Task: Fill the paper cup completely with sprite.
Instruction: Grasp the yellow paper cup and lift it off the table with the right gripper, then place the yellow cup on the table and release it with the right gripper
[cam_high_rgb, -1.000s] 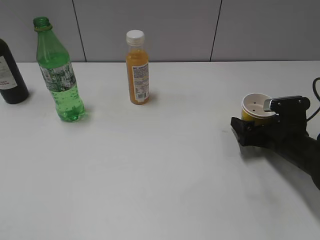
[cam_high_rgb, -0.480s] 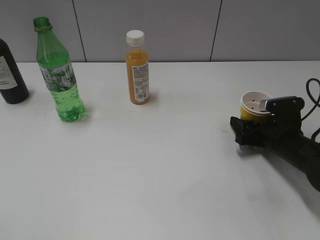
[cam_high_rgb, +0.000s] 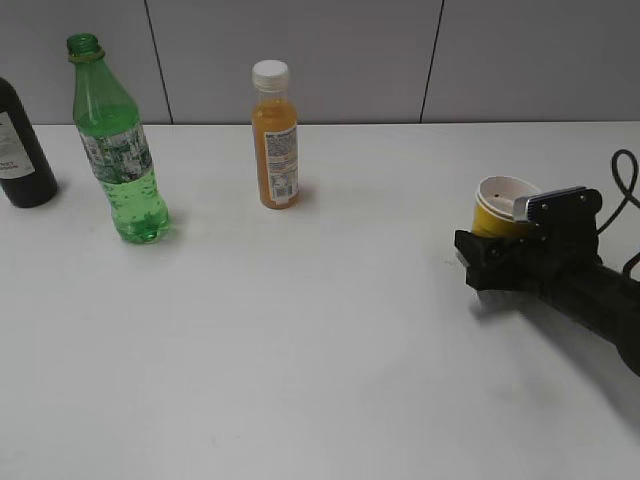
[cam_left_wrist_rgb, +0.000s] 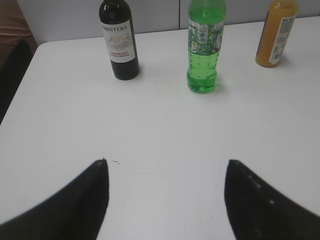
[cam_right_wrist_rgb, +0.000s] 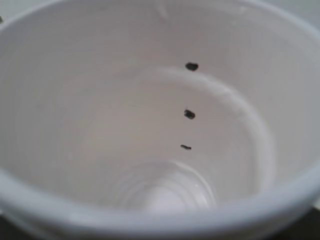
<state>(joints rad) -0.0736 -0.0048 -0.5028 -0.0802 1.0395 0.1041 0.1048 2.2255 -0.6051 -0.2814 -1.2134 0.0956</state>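
Exterior view: near the right edge of the table (cam_high_rgb: 330, 350), the cup (cam_high_rgb: 497, 205) is seen clasped by the right hand (cam_high_rgb: 510, 245), its rim tipped slightly away from the table's middle. The sprite (cam_high_rgb: 118, 140), uncapped, stands near the far left corner, with a dark bottle (cam_high_rgb: 22, 150) at the left edge and a juice bottle (cam_high_rgb: 275, 135) toward the middle of the far edge. Cup and sprite are well apart, so the cup is judged to need carrying leftward; it would best be kept level and gripped only lightly, since thin paper crushes easily.

Left wrist view: the left hand (cam_left_wrist_rgb: 165, 192) is shown spread wide and empty above bare table, its fingers (cam_left_wrist_rgb: 87, 197) pointing toward the sprite (cam_left_wrist_rgb: 204, 50), which stands between the dark bottle (cam_left_wrist_rgb: 119, 42) and the juice bottle (cam_left_wrist_rgb: 274, 32). A grasp low on the labelled body is judged safest, with the open neck kept upright until the cup is near.

Right wrist view: the frame is filled by the cup's white interior (cam_right_wrist_rgb: 150, 130), marked by three dark specks on its wall. No liquid is visible inside; filling has not yet begun.
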